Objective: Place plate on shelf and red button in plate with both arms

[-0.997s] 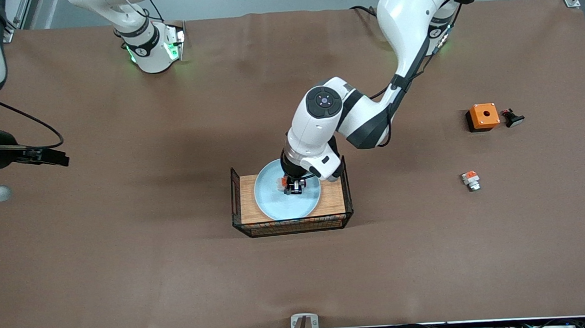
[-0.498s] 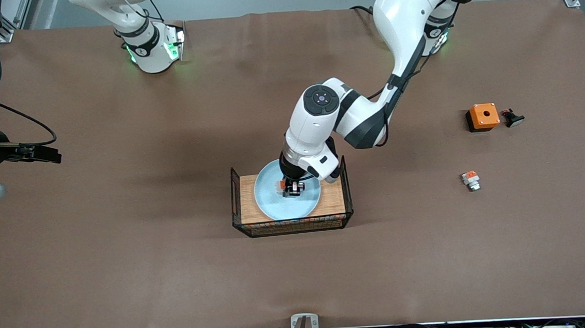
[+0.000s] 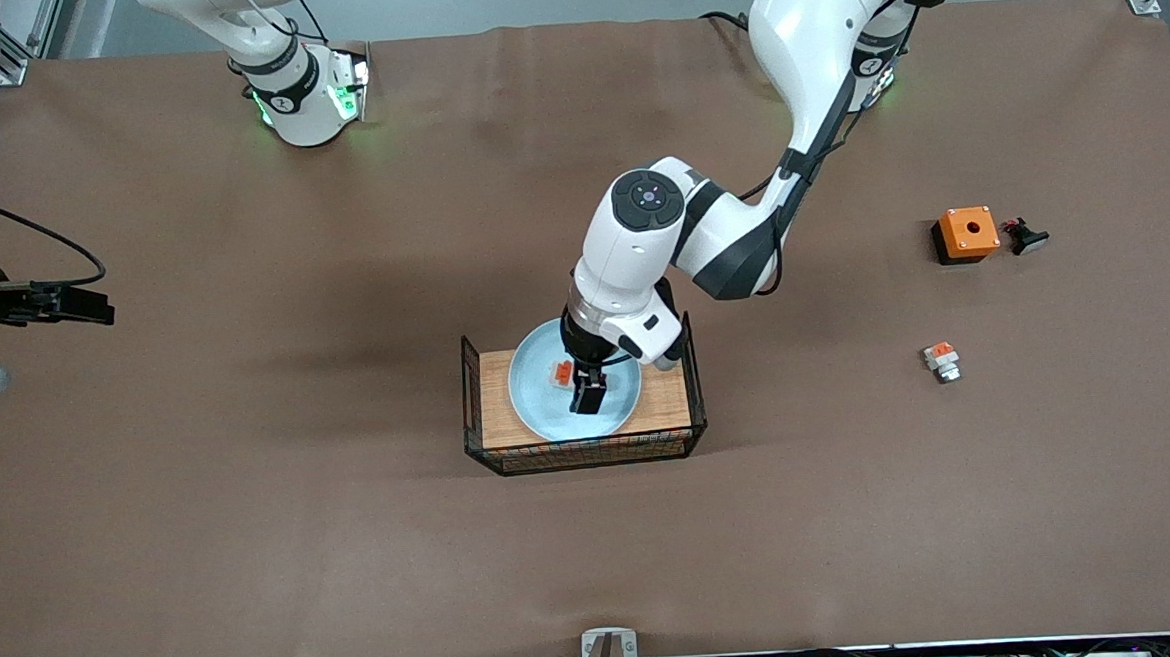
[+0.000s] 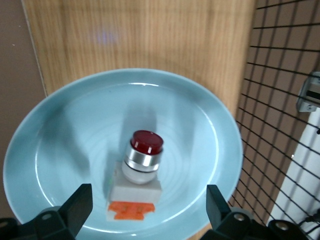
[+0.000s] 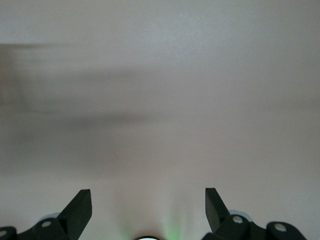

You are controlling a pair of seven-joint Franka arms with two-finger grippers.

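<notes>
Wire basket walls (image 3: pixel 469 400) around the plate (image 3: pixel 534 396), left claw (image 4: pixel 147 212) spread overhead, open tabletop (image 3: pixel 256 546) elsewhere.

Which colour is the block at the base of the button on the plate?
Orange; the left wrist view shows it best.

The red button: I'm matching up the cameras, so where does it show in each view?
Front view: the red button lies on the plate in the wire tray, under the left pincer.
Left wrist view: the button lies mid-plate, between the open fingers, untouched.
Right wrist view: not in it.
Shared landmark: the pale blue plate.
</notes>
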